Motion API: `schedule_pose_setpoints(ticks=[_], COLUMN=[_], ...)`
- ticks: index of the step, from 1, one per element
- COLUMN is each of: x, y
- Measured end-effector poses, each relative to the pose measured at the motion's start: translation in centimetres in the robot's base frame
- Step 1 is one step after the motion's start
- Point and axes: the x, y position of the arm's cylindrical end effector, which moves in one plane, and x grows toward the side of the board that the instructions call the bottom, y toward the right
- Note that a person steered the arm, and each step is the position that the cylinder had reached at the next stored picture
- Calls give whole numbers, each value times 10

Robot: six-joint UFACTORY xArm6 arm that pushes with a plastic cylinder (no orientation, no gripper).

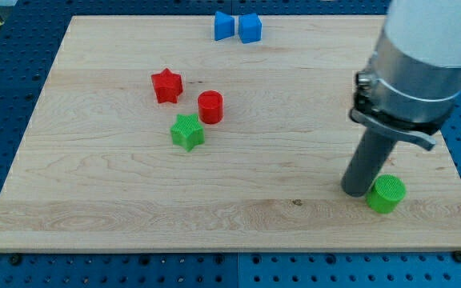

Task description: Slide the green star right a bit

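We are working over the wooden board (238, 216), and we are carrying no jaws, only a rod whose end, my tip (357, 192), is resting just left of the green cylinder (386, 194), well apart from the green star (187, 132). The star is sitting left of centre, with the red cylinder (210, 106) just up-right and the red star (166, 86) above. Pushing rightward off-centre, we are risking spinning it toward the board's right edge.

No readable text, labels, brands, numbers or signs anywhere on the tabletop (238, 208) or blocks
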Motion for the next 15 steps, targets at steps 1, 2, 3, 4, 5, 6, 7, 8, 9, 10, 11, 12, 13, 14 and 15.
schedule_pose_setpoints(ticks=[1,2,3,4,5,6,7,8,9,10,11,12,13,14,15], x=[0,2,3,-1,-1,-5,-34,-93,-108,-108,-108,-103,-100,-99,-91], y=[22,29,29,1,-102,-207,-303,-335,-334,-315,-258,-237,-237,-232,-229])
